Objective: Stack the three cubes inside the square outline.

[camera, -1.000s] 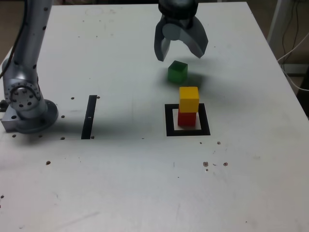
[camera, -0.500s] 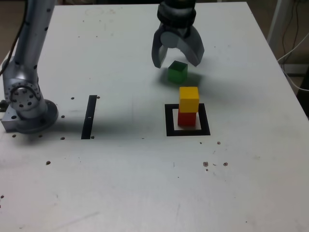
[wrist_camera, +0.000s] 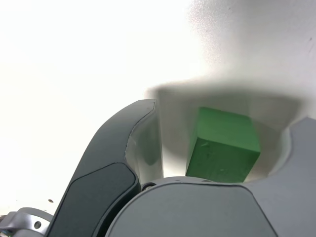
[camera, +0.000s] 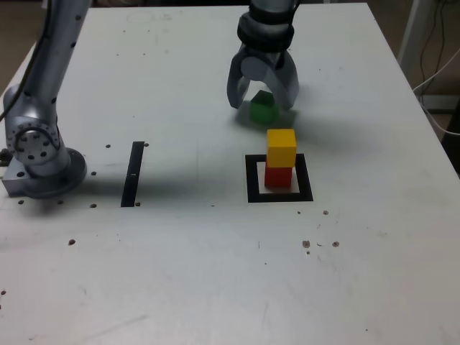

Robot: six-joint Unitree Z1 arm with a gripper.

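While the gripper [camera: 263,102] hangs low in the upper middle of the exterior view, its jaws stand spread on either side of the green cube [camera: 262,108], which sits on the white table [camera: 180,273]; the wrist view shows a gap between the cube [wrist_camera: 223,146] and the finger [wrist_camera: 123,163] beside it. Just below, the yellow cube [camera: 281,146] rests on the red cube [camera: 277,177] inside the square outline [camera: 251,181], close to the gripper's lower side. At centre left lie a thin black bar [camera: 133,173] and the arm's base [camera: 39,154]. Compared with a second ago, the gripper has come down around the green cube and its jaws have narrowed. Open tabletop fills the frame's lower half and its right side toward the table edge.
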